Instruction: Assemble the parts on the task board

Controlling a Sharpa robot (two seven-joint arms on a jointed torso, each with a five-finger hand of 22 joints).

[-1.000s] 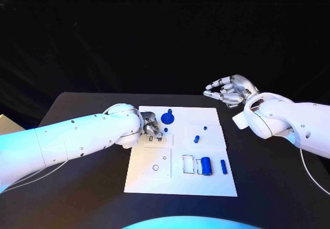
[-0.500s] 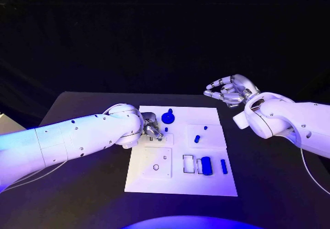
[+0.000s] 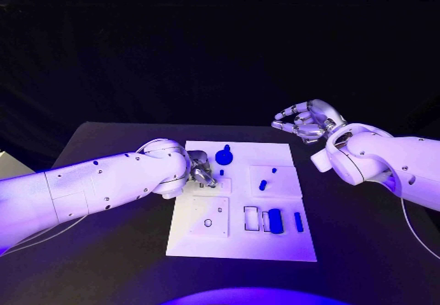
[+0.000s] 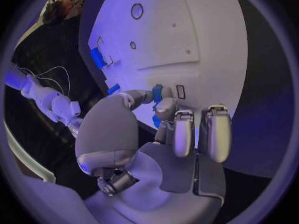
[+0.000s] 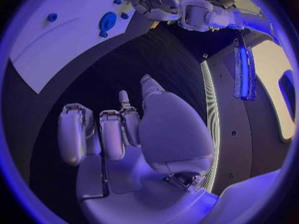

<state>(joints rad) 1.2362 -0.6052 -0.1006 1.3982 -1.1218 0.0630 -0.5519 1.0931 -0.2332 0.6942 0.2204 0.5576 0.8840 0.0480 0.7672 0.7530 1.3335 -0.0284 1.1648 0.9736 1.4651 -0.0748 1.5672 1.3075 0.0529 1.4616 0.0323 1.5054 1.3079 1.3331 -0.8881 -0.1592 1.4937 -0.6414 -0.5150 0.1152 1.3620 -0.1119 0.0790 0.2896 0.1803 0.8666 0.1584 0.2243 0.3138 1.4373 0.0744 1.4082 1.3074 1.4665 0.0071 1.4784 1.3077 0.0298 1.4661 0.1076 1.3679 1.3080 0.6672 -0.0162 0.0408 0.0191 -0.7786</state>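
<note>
while right hand (image 3: 307, 119) hovers, left hand (image 3: 203, 168) pinches blue part (image 4: 157, 92).

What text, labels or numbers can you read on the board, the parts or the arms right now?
None can be read. The task board carries only outlined slots and holes, no lettering. The blue parts are unmarked. The left hand and right hand show no legible markings.
</note>
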